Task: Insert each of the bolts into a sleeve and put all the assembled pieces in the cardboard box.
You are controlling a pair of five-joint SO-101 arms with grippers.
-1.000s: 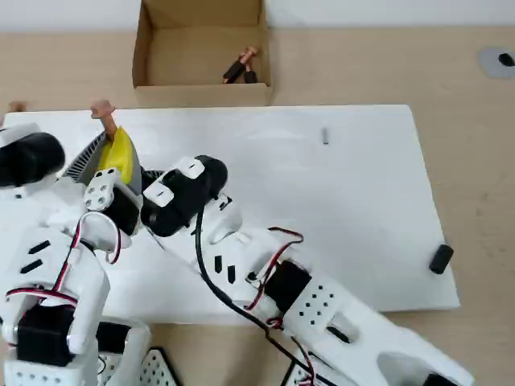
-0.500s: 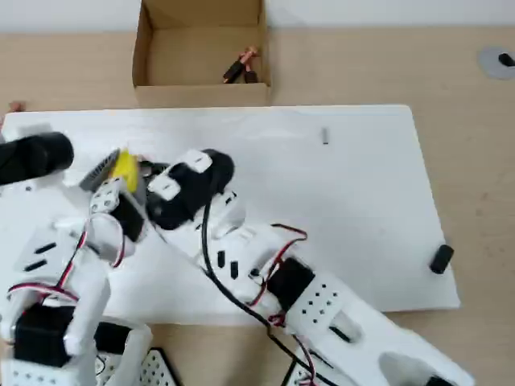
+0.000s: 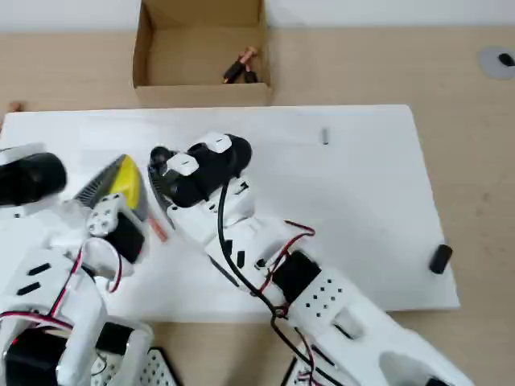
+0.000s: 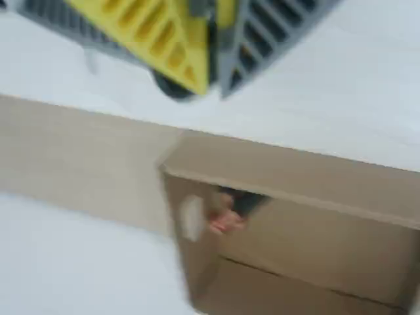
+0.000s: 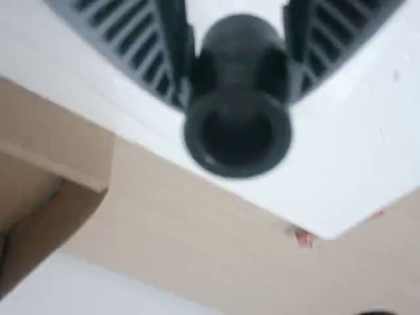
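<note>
The black sleeve [image 3: 158, 154] sits clamped in the right claw [image 3: 161, 162], out in front of the cardboard box [image 3: 201, 96] and a little towards its left-arm corner, over the white board [image 3: 354, 209]. From that arm's wrist, the sleeve [image 5: 237, 134] shows its hollow end, with the grey fingers of the claw [image 5: 237, 85] pressed on either side of it and the box [image 5: 39, 216] off beyond.

A copper-coloured bolt [image 3: 158, 231] lies loose on the board, farther from the box than the sleeve and close beside the left arm. The left claw [image 3: 121, 170], one finger yellow and one grey, is next to the right one, slightly farther from the box. Its wrist view shows the claw [image 4: 215, 72] with tips together and nothing between them, facing the box [image 4: 295, 190].

Inside the box, by the wall on the right-arm side, lie assembled pieces [image 3: 241, 66], one of them glimpsed over the front wall [image 4: 226, 218].

Another black sleeve [image 3: 440, 259] rests at the board's far right-arm edge, well away from the box. A second bolt [image 3: 14, 107] lies on the bench [image 3: 475, 161], off the box's left-arm side.
</note>
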